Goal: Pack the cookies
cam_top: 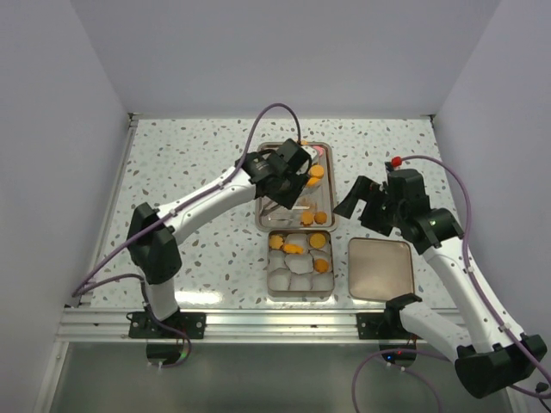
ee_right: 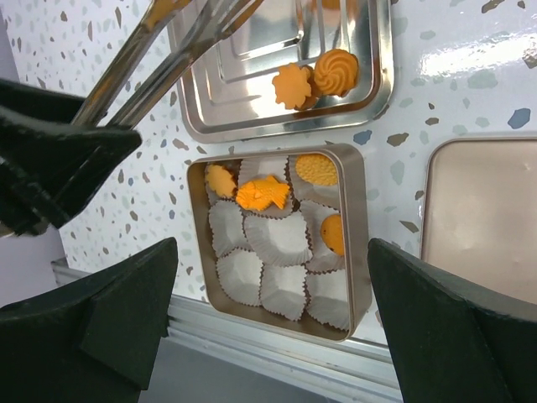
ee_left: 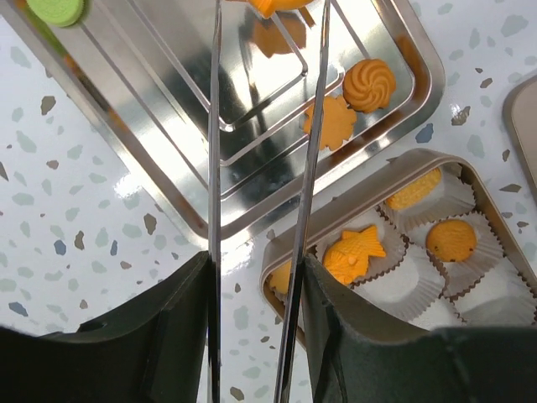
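My left gripper is shut on long metal tongs and hangs over the silver tray. An orange cookie sits between the tong tips at the top edge of the view. On the tray lie a swirl cookie, a flower cookie and a green cookie. The box of paper cups holds a fish cookie and three other orange ones. My right gripper is open and empty, above the table just behind the flat lid.
The box's flat lid lies right of the box, near the table's front edge. Several paper cups in the box's near rows are empty. White walls stand on three sides.
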